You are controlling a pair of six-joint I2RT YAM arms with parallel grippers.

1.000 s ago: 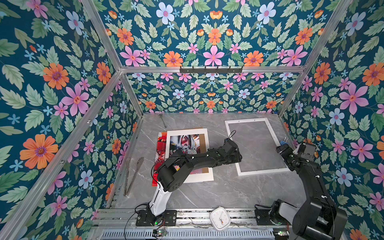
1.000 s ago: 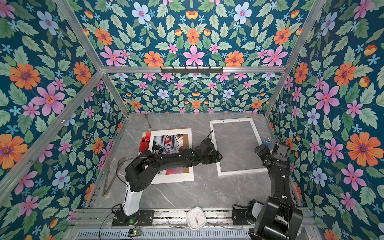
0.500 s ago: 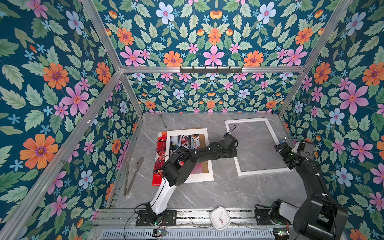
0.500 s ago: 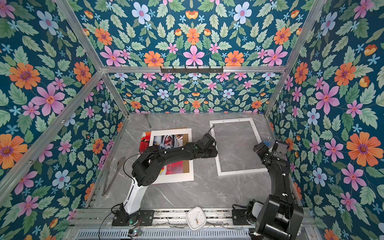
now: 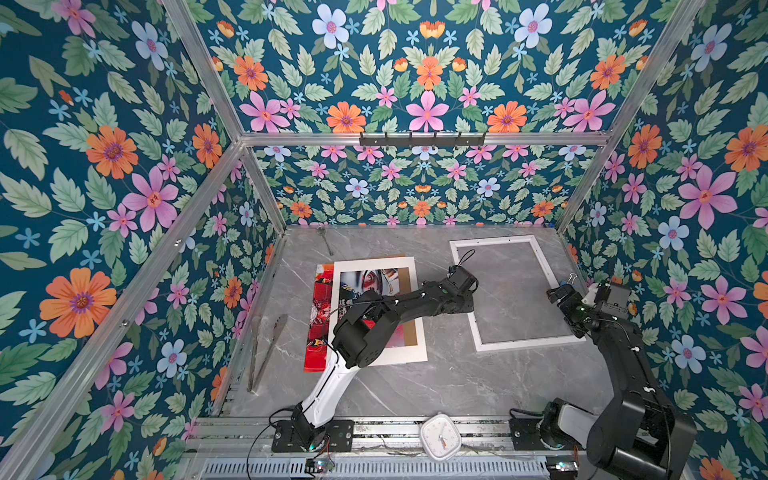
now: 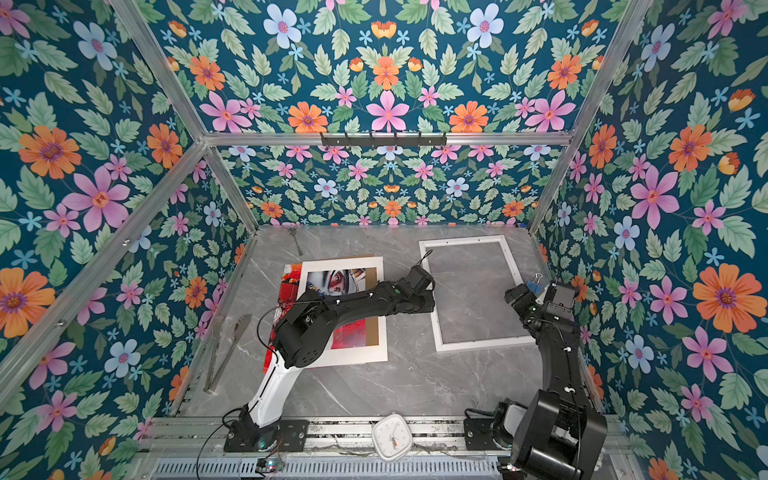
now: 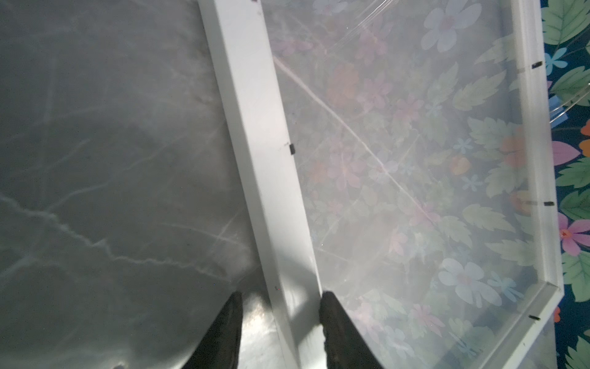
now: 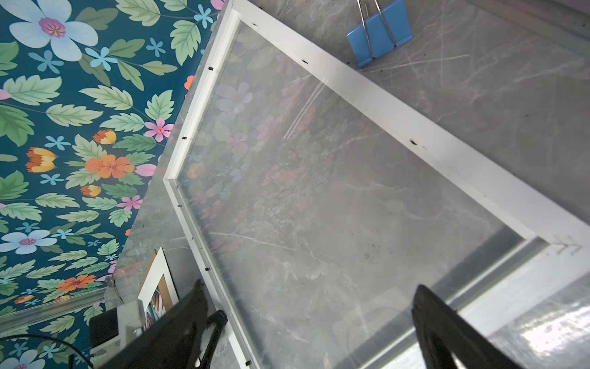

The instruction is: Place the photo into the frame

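At the far left of both top views, metal tongs point(image 5: 266, 353) lie on the grey marbled table point(image 5: 415, 386), close to the wall. Right of them the photo point(image 5: 318, 320) lies flat and face up. Its red edge pokes out from under a white mat board point(image 5: 374, 266) that covers most of it (a strip of brown backing board point(image 5: 412, 334) also shows inside the mat's window). The photo is well apart from the frame point(image 5: 532, 343), which lies flat in the right half of the table with the marble showing through its glass.

The left gripper point(image 5: 466, 306) reaches across the photo to the frame's left rail. In the left wrist view its fingers point(image 7: 332, 319) stand partly open astride that rail. One touches the inner edge and the other stands just off the outer edge, so nothing is pinched.

At the frame's right rail the right gripper point(image 8: 309, 284) hovers with its jaws spread wide and empty. A blue binder clip point(image 8: 380, 32) lies just beside that rail.
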